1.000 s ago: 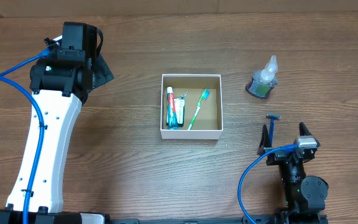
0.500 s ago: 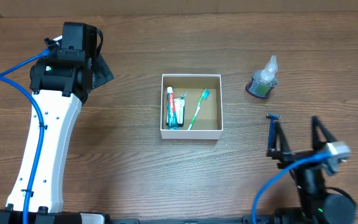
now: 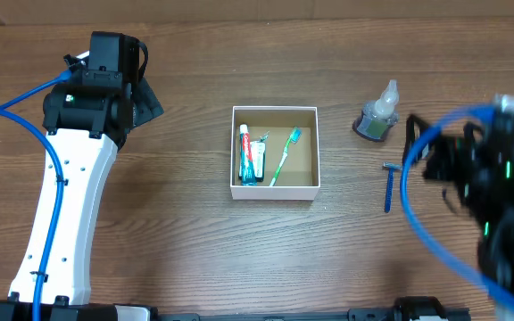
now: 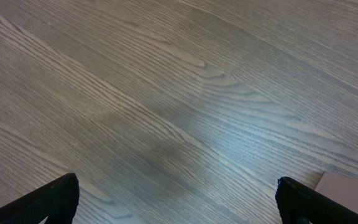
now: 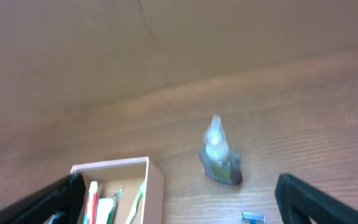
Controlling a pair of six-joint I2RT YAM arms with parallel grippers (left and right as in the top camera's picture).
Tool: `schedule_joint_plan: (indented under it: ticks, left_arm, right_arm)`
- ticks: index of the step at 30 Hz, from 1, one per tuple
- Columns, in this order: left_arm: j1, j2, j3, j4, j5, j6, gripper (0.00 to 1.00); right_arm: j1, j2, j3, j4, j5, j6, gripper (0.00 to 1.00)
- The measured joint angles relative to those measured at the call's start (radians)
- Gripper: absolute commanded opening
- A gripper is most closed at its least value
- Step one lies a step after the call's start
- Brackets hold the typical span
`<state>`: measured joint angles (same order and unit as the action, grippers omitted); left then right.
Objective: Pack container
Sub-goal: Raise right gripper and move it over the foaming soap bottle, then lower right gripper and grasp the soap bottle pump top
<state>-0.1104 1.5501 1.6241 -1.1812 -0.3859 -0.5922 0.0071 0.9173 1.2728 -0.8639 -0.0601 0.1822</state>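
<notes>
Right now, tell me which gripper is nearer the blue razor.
Right. The right gripper hovers just to the right of the razor, close to the bottle. The left gripper is far off on the other side of the container.

Wood-grain table [image 4: 166, 87], pincer [image 4: 182, 200] tips wide apart

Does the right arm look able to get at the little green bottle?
Probably yes: the right gripper, jaws open, faces the bottle, with nothing lying between them.
</notes>
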Motion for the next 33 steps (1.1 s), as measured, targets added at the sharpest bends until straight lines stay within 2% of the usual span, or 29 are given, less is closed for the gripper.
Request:
schedule_joint_plan:
  ticks: [2, 5, 9, 19, 29, 33]
  left_arm:
    - [0.0, 0.0, 0.0, 0.001, 0.0, 0.0, 1.0]
    - [0.0, 0.0, 0.0, 0.001, 0.0, 0.0, 1.0]
    - [0.0, 0.0, 0.0, 0.0, 0.0, 0.0, 1.0]
    - [0.0, 0.0, 0.0, 0.001, 0.0, 0.0, 1.0]
    - [0.0, 0.0, 0.0, 0.001, 0.0, 0.0, 1.0]
    - [0.0, 0.0, 0.0, 0.001, 0.0, 0.0, 1.0]
  right_arm:
    - [0.0, 0.132, 0.119, -0.026, 0.001, 0.0, 1.0]
    - [0.0, 0.259, 0.198, -0.011, 0.001, 0.0, 1.0]
    - [0.0, 0.373, 0.208, -0.003, 0.001, -0.005, 1.0]
    - [0.0, 0.64, 0.212, 0.012, 0.087, -0.159, 1.0]
    - [0.0, 0.719, 0.212, 0.113, 0.095, -0.167, 0.96]
    - [0.0, 0.753, 0.212, 0.123, 0.098, -0.133, 0.84]
